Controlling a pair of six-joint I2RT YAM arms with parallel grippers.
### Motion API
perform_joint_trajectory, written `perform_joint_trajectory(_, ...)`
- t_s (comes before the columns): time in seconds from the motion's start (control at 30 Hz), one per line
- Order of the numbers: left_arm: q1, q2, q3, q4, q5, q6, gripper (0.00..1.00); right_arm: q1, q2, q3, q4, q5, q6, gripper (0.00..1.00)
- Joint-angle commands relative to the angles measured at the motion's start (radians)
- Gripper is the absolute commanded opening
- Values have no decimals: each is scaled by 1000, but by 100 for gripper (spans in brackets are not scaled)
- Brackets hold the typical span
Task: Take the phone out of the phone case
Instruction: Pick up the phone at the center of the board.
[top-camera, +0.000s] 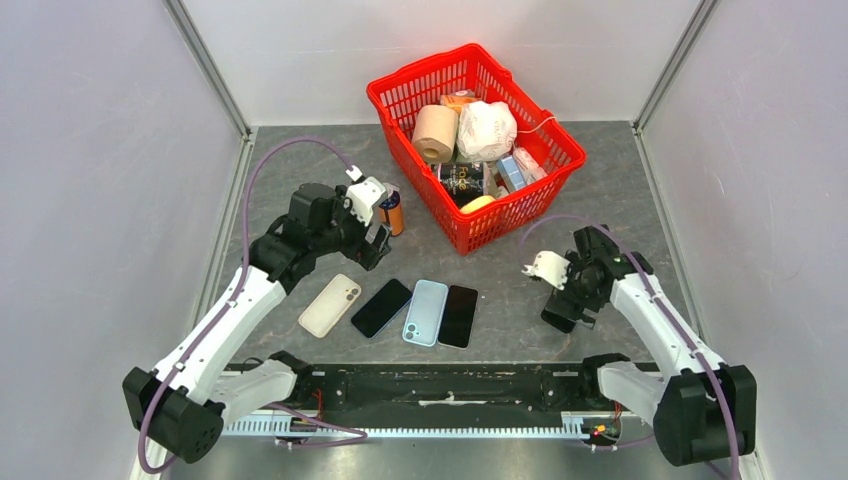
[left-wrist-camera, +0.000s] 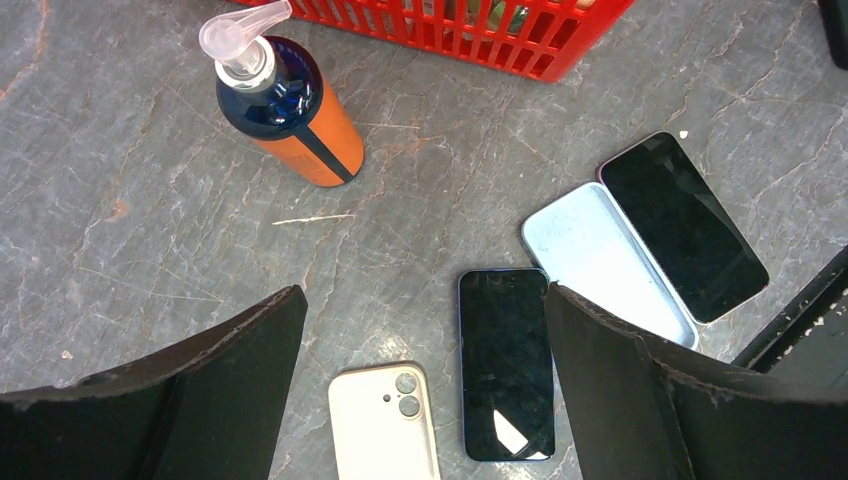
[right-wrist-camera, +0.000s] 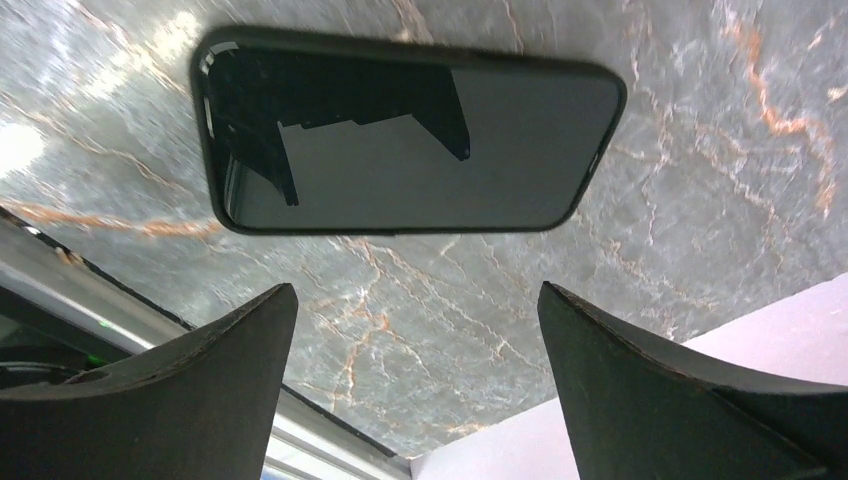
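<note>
Four flat things lie in a row in front of the arms. A cream phone case (top-camera: 330, 305) lies inside up, its camera holes showing (left-wrist-camera: 385, 425). Beside it lies a black phone (top-camera: 381, 307) with a blue rim, screen up (left-wrist-camera: 505, 365). Then come an empty light blue case (top-camera: 425, 312), inside up (left-wrist-camera: 605, 260), and a second black phone (top-camera: 458, 316) (left-wrist-camera: 685, 225). My left gripper (top-camera: 375, 245) (left-wrist-camera: 422, 300) is open and empty above the table behind the row. My right gripper (top-camera: 563, 315) (right-wrist-camera: 417, 300) is open and empty, low over the table, with a dark-rimmed black phone (right-wrist-camera: 410, 130) lying screen up just beyond its fingertips.
A red basket (top-camera: 510, 215) full of groceries stands at the back, its wall in the left wrist view (left-wrist-camera: 470, 25). An orange and blue pump bottle (top-camera: 392, 212) (left-wrist-camera: 290, 110) stands right beside my left gripper. Grey walls close in both sides. A black rail runs along the near edge (top-camera: 430, 385).
</note>
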Motion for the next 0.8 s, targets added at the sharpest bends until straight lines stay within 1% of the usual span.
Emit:
perform_joint_trajectory(0.0, 7, -22, 18, 0, 27, 14, 96, -89, -5, 14, -36, -24, -142, 97)
perform_joint_trajectory(0.13, 7, -21, 13, 1, 31, 15, 96, -121, -27, -22, -37, -21, -183, 97)
perform_joint_trajectory(0.37, 7, -9, 15, 13, 34, 5, 96, -122, -46, -76, 19, -65, -167, 97)
perform_joint_trajectory(0.57, 7, -5, 15, 21, 27, 5, 96, -121, -25, -96, 90, -124, -151, 97)
perform_joint_trajectory(0.77, 7, -1, 15, 24, 26, 2, 96, -110, 29, -89, 135, -183, -110, 97)
